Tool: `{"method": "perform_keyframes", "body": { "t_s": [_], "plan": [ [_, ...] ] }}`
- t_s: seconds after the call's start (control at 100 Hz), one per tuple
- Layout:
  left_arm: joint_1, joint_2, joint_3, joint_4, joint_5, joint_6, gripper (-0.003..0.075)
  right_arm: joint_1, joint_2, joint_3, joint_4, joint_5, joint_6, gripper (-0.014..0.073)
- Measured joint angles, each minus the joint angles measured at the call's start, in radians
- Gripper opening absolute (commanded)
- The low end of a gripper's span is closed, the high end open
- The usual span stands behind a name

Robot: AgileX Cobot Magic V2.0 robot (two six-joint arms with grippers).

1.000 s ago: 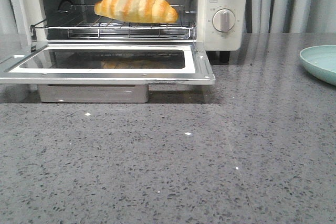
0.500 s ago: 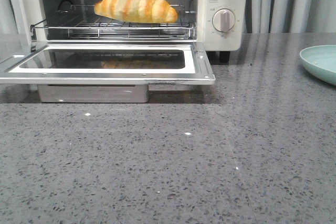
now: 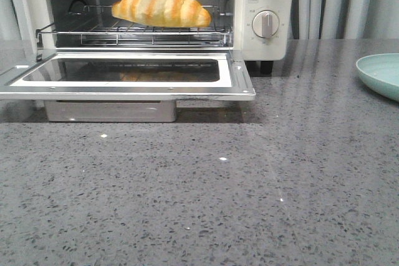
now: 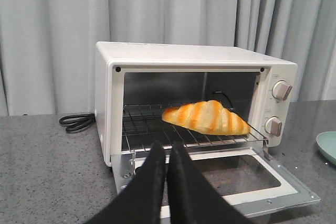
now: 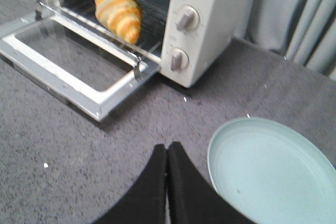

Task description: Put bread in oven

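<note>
Surface: dark grey speckled stone-look countertop [image 3: 249, 204], glossy, with a few white flecks. Pale grey pleated curtains [image 4: 52, 35] hang behind it across the whole back.

Left gripper [image 4: 167, 153]: seen only in its wrist view, black fingers pressed together with no gap, nothing between them. It hangs in front of the oven opening, apart from the door and the rack. Right gripper [image 5: 167, 153]: black fingers likewise closed against each other, empty, held above the countertop just beside the plate's rim, well apart from the oven. Neither arm appears in the front view.

The oven [image 3: 268, 4]: cream-white toaster oven at the back left of the counter, glass-windowed door [image 3: 124, 76] folded down flat toward the front, two round dials [image 3: 266, 24] on its right panel. The bread [image 3: 161, 6], a golden-orange croissant with pale stripes, lies on the wire rack [image 3: 134, 32] inside the cavity, tapered end toward the dial side, touching nothing but the rack.

Pale teal plate [image 5: 268, 169], empty, on the counter to the right of the oven, partly cut off at the front view's edge. Black power cord [image 4: 77, 123] coiled on the counter beside the oven's left wall. Nothing stands between the grippers and the open oven.
</note>
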Motion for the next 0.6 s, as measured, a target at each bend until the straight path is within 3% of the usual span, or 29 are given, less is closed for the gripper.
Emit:
{"method": "perform_keyframes", "body": {
  "t_s": [0.18,0.44,0.6],
  "plan": [
    [0.000,0.000,0.000,0.000,0.000,0.000,-0.0021,-0.138,0.000,0.098,0.104,-0.133,-0.020,-0.0067],
    [0.000,0.000,0.000,0.000,0.000,0.000,-0.0021,-0.437,0.000,0.257,0.386,-0.391,-0.241,-0.0067],
    [0.000,0.000,0.000,0.000,0.000,0.000,-0.0021,-0.596,-0.002,0.371,0.507,-0.586,-0.280,-0.0067]
  ]
}}
